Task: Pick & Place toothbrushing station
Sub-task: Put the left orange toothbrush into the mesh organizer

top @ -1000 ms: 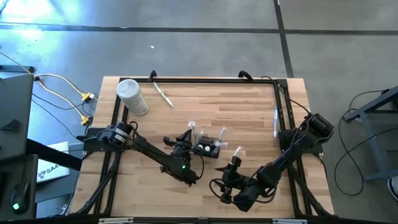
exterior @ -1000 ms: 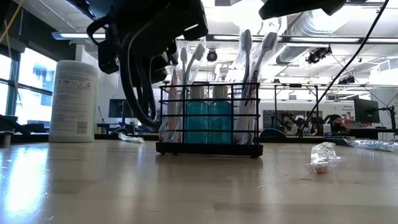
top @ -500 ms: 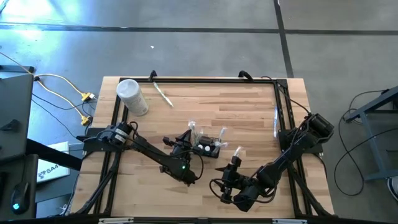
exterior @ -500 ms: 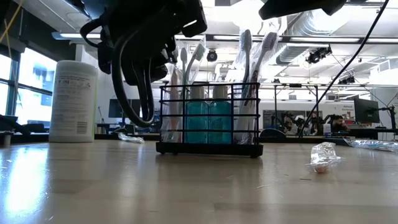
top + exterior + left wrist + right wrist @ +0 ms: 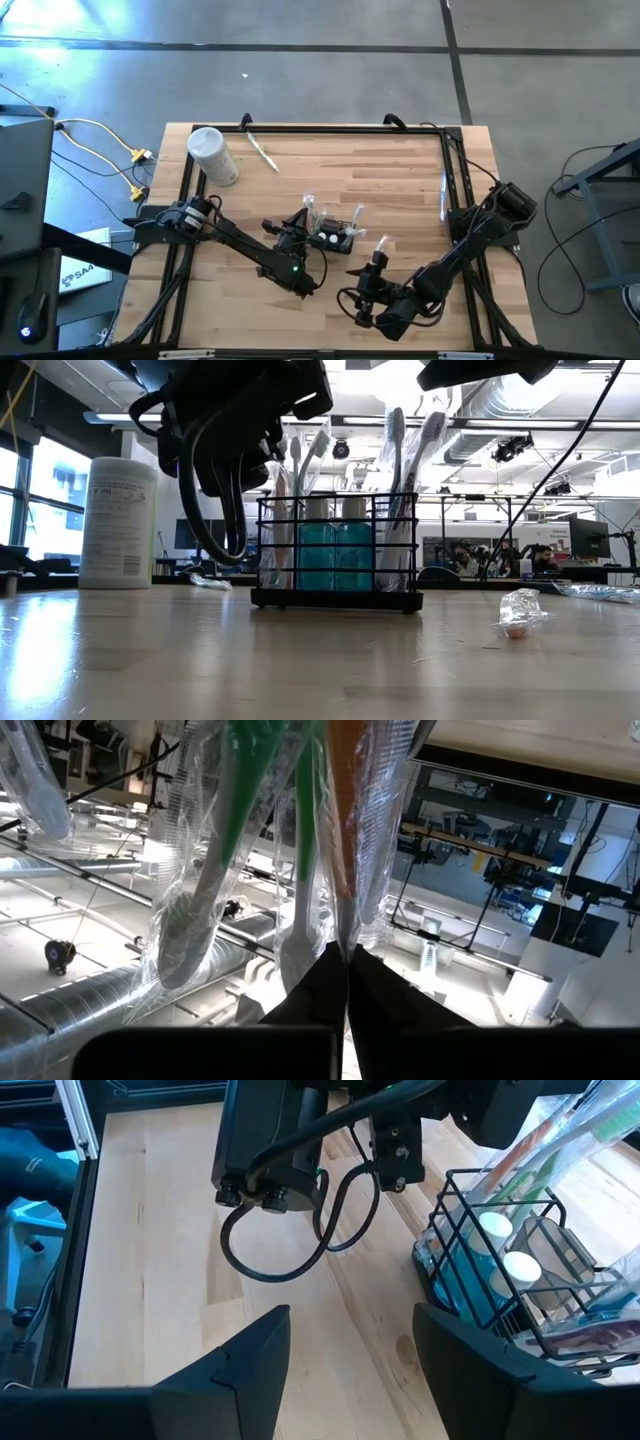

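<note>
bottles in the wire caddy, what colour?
Teal-blue bottles with white caps, inside the black wire caddy. The low view shows the colour best.

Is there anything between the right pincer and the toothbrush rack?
Nothing visible. The right pincer stands open over bare table, with the wire rack just ahead; the left pincer, shut on a wrapped toothbrush, is at the rack's far side.

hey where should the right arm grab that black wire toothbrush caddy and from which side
Probably the top rim wire of the black wire caddy at its right end, coming from above. The caddy stands upright and its thin horizontal bars suit a pinch. The left end effector is shut on a wrapped toothbrush at the other end; the right end effector waits open nearby.
</note>
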Tool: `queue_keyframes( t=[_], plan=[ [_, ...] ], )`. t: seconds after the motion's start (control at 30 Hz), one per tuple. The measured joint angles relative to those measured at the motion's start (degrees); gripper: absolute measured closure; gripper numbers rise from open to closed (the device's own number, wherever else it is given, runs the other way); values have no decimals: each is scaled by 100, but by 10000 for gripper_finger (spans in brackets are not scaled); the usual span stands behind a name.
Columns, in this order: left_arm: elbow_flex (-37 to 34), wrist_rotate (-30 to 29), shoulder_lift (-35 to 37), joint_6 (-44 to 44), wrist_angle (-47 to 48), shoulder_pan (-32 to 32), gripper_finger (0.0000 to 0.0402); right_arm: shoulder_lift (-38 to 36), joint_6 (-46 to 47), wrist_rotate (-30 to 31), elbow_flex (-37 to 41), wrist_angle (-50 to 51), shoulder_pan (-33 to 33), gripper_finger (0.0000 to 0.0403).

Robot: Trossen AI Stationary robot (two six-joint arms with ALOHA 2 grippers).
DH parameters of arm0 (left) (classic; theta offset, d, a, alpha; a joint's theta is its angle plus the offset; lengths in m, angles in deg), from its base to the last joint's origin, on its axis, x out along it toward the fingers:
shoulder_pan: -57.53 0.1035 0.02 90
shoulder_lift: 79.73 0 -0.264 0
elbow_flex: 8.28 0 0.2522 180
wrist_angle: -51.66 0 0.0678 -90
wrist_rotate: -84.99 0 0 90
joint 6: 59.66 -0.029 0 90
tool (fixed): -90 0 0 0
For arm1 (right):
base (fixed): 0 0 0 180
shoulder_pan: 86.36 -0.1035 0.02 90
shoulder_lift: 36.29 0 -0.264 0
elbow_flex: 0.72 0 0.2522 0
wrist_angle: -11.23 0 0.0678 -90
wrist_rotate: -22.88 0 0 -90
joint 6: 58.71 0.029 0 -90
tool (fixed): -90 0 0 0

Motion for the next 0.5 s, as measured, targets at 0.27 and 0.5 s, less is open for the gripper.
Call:
queue_keyframes(
  t=[0.27,0.5],
  plan=[
    [0,-30,0,-15,2,162,401,0,0,0,0,0,-32,199],
    [0,-6,0,-13,2,153,401,0,-7,17,0,-2,-63,199]
  ],
)
